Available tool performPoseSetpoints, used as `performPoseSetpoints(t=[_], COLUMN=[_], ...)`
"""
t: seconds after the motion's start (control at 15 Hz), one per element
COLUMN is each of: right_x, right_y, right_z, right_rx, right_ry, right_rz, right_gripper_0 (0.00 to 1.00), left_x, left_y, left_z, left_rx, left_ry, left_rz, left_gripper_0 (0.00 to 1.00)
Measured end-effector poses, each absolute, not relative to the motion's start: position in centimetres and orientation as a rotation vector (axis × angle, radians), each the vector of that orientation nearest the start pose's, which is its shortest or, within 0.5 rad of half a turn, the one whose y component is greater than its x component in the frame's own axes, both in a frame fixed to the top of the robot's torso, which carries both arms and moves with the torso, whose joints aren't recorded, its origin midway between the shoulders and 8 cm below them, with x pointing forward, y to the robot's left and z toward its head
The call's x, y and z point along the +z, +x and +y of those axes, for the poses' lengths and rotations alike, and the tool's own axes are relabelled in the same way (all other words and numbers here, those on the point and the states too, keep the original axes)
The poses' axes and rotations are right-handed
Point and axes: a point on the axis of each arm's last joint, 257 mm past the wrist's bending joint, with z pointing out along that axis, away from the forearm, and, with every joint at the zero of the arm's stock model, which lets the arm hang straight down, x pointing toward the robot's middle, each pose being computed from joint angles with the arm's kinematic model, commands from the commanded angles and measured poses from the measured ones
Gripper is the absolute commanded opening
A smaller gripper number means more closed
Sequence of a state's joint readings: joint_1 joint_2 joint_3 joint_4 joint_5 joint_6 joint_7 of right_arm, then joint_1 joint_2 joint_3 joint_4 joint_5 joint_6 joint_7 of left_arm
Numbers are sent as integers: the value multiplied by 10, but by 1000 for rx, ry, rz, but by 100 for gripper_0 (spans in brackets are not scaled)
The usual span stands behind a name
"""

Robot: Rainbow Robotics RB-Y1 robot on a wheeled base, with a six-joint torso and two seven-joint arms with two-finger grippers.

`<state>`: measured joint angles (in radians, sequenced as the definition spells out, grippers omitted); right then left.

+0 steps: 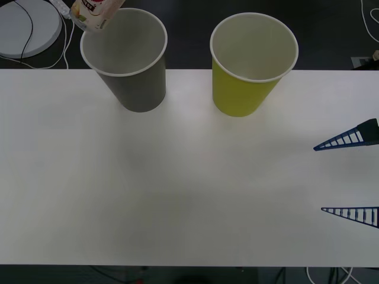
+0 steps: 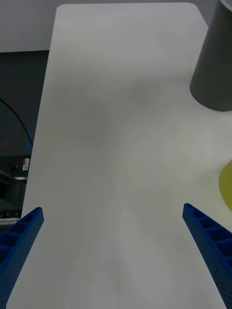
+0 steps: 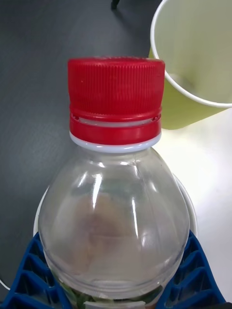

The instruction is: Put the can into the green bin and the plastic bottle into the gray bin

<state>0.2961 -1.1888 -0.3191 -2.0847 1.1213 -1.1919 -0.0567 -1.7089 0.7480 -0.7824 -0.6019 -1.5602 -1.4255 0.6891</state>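
Note:
The plastic bottle (image 3: 116,193), clear with a red cap (image 3: 116,99), sits upright between the blue fingers (image 3: 29,280) of my left gripper (image 3: 116,275), which is opening. In the front view the bottle (image 1: 95,13) hangs at the far left rim of the gray bin (image 1: 133,83). A white rim (image 3: 192,212) of that bin shows just behind the bottle. The green bin (image 1: 249,83) stands upright to the right of the gray one, also seen as the green bin (image 3: 193,58). My right gripper (image 1: 346,177) is open over the table's right side, holding nothing. The can is out of view.
Both bins stand near the far edge of the white table (image 1: 177,195). Beyond that edge lies dark floor with a white round disc (image 1: 23,26) and cables. The gray bin's base (image 2: 212,91) shows in the right wrist view.

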Motion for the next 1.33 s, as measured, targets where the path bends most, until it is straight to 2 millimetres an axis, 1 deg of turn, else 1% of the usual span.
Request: performPoseSetpoints(t=[0.07, 1.13, 1.33], right_x=[-129, -129, -129], right_y=[306, 306, 306], right_z=[-250, -250, -250], right_rx=[362, 362, 362], right_ry=[-1686, -1686, -1686], right_rz=[1469, 1469, 1469], right_gripper_0=[100, 100, 100], left_x=[82, 82, 76], left_y=[611, 611, 607], left_z=[143, 142, 147], left_rx=[-111, -121, -176], left_ry=[1372, 1363, 1353], left_rz=[2021, 2025, 2022], left_gripper_0=[100, 100, 100])
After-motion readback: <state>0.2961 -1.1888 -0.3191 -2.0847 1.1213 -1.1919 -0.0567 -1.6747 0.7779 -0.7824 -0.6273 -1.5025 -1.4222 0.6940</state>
